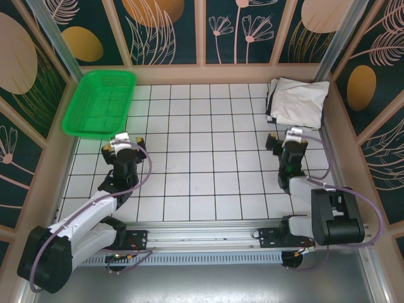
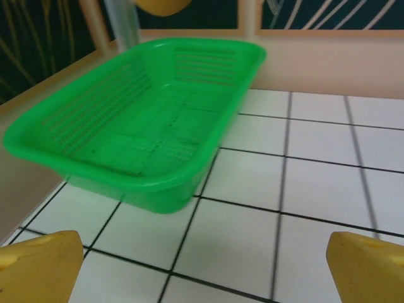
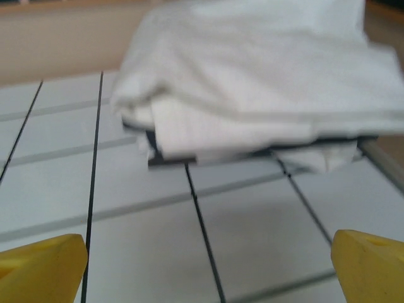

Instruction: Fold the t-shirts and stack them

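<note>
As the folded cream cloth t-shirt [image 1: 300, 101] lies atop the dark navy t-shirt [image 1: 270, 104] — stack seemingly complete — the left gripper [image 1: 123, 142] and right gripper [image 1: 289, 136] stand spread, empty.

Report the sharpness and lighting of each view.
Top external: sharp throughout, evenly lit. Left wrist: green basket fairly clear, the yellow fingertips at the near edge soft. Right wrist: blurred overall, the cream t-shirt smeared and the grid lines fuzzy.
</note>
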Robot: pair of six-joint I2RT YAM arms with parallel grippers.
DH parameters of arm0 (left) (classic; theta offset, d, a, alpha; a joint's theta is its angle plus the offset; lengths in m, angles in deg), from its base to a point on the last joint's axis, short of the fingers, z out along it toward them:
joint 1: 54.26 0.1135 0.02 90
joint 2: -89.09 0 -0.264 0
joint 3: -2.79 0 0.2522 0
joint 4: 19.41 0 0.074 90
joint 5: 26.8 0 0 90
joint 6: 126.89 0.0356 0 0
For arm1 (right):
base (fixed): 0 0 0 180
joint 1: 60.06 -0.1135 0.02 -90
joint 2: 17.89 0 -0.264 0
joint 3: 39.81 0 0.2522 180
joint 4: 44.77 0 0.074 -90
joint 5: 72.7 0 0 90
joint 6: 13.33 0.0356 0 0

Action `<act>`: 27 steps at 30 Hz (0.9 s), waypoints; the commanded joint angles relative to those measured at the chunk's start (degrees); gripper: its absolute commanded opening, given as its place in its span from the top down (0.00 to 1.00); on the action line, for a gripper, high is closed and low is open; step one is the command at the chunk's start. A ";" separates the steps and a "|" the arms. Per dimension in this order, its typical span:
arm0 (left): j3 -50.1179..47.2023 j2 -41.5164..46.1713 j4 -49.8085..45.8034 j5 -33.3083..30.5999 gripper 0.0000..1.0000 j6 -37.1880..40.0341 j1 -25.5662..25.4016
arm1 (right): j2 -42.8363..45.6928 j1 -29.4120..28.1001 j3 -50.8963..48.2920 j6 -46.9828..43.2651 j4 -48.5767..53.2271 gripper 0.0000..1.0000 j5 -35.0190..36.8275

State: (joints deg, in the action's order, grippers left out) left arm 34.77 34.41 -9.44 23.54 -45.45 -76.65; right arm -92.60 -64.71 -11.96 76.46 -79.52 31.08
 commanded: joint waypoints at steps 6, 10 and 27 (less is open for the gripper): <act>-5.70 -13.56 26.51 5.92 0.02 6.05 6.28 | -11.79 1.83 -0.20 0.85 -23.04 0.01 1.44; -2.43 -20.50 27.76 9.73 0.02 6.59 8.59 | -11.82 5.12 0.70 3.24 -20.72 0.01 -4.16; -6.93 -29.05 52.43 12.47 0.01 10.08 11.75 | -14.86 4.91 -3.36 3.01 -30.77 0.01 -3.45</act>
State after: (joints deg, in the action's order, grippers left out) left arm 28.25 4.78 36.13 35.34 -35.57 -65.37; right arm -106.99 -59.44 -16.11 79.77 -108.59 26.01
